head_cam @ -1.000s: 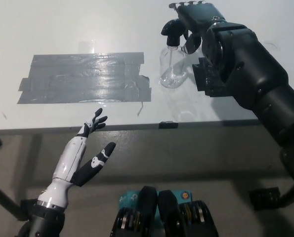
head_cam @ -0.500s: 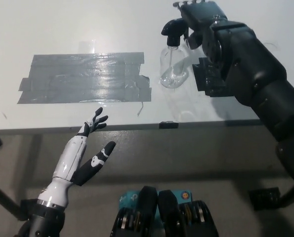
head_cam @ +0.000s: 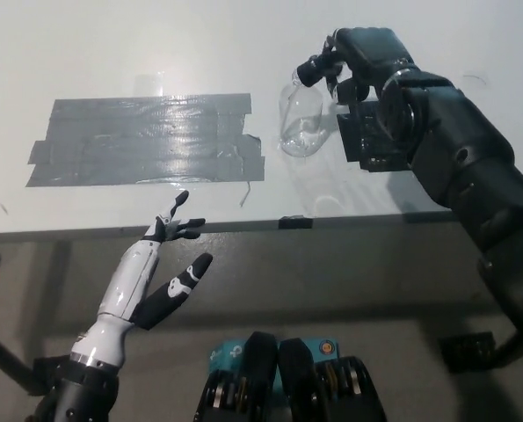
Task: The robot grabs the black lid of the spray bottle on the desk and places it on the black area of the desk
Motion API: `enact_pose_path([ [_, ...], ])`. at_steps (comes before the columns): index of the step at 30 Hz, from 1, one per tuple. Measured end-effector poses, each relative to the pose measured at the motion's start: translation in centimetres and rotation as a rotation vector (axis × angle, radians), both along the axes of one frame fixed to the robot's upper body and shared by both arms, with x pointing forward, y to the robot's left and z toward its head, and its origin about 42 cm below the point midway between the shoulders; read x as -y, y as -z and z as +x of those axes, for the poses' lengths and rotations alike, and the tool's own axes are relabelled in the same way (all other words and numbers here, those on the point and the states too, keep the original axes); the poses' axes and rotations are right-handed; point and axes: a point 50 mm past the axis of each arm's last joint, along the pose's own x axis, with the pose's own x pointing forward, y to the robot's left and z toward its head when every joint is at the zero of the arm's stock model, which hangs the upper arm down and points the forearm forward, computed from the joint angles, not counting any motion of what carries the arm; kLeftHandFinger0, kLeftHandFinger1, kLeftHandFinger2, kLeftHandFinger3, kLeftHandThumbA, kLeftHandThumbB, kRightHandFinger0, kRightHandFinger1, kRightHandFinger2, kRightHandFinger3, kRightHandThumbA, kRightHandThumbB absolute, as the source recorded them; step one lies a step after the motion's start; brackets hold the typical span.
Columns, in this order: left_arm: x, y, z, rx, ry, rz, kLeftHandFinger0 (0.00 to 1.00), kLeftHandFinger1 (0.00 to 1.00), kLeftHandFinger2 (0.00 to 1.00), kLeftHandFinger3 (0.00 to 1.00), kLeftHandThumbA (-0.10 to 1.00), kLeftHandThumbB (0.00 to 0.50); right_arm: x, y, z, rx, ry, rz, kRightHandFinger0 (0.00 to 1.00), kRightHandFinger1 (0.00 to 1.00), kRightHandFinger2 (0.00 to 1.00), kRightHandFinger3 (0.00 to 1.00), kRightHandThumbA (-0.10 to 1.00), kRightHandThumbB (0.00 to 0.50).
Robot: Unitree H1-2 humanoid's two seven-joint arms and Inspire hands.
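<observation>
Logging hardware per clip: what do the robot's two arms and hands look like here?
The left hand has a glossy white shell on its forearm and back, with black fingers bearing small white patches, and a black cuff at the wrist. The right hand and arm are all black: bulky, blocky housings with rounded joint covers.

Legible text, labels, brands, numbers, signs: none are showing. The spray bottle (head_cam: 301, 123), the desk (head_cam: 112, 53) and the grey taped area (head_cam: 147, 141) near the desk's front edge are bearing no readable marking.
</observation>
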Motion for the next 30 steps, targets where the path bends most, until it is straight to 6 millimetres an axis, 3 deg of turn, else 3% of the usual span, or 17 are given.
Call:
enact_pose_path([
  [4,0.0,0.1,0.0,-0.01,0.003,0.012,0.78,0.65,0.74,1.0,0.83,0.0,0.0,-0.3,0.0,0.034,-0.012,0.068,0.0,0.34,0.58,0.42,0.56,0.403],
  [5,0.0,0.1,0.0,-0.012,0.004,0.014,0.78,0.65,0.73,1.0,0.83,0.0,0.0,-0.4,0.0,0.043,-0.016,0.081,0.0,0.34,0.57,0.46,0.63,0.412],
  [8,0.0,0.1,0.0,-0.013,0.005,0.018,0.83,0.68,0.75,1.0,0.82,0.0,-0.1,-1.1,0.1,0.069,-0.016,0.112,0.03,0.37,0.6,0.62,0.64,0.384],
  [11,0.0,0.1,0.0,-0.017,0.005,0.023,0.83,0.69,0.76,1.0,0.83,0.0,-0.5,-2.6,0.2,0.104,-0.031,0.15,0.07,0.39,0.6,0.62,0.61,0.372],
  [15,0.0,0.2,0.1,-0.023,0.004,0.026,0.76,0.66,0.77,1.0,0.81,0.0,-1.1,-4.9,0.4,0.151,-0.049,0.205,0.08,0.38,0.6,0.64,0.61,0.367],
  [19,0.1,0.2,0.1,-0.024,0.006,0.03,0.78,0.65,0.74,1.0,0.82,0.0,-1.2,-7.1,0.5,0.194,-0.067,0.258,0.07,0.33,0.54,0.57,0.57,0.352],
  [27,0.0,0.2,0.0,-0.026,0.004,0.038,0.82,0.66,0.73,1.0,0.82,0.0,1.6,-10.8,0.7,0.279,-0.052,0.337,0.06,0.32,0.54,0.58,0.57,0.322],
  [30,0.0,0.2,0.0,-0.026,0.004,0.037,0.82,0.65,0.72,1.0,0.82,0.0,3.1,-11.9,0.7,0.301,-0.039,0.356,0.06,0.33,0.55,0.59,0.57,0.334],
])
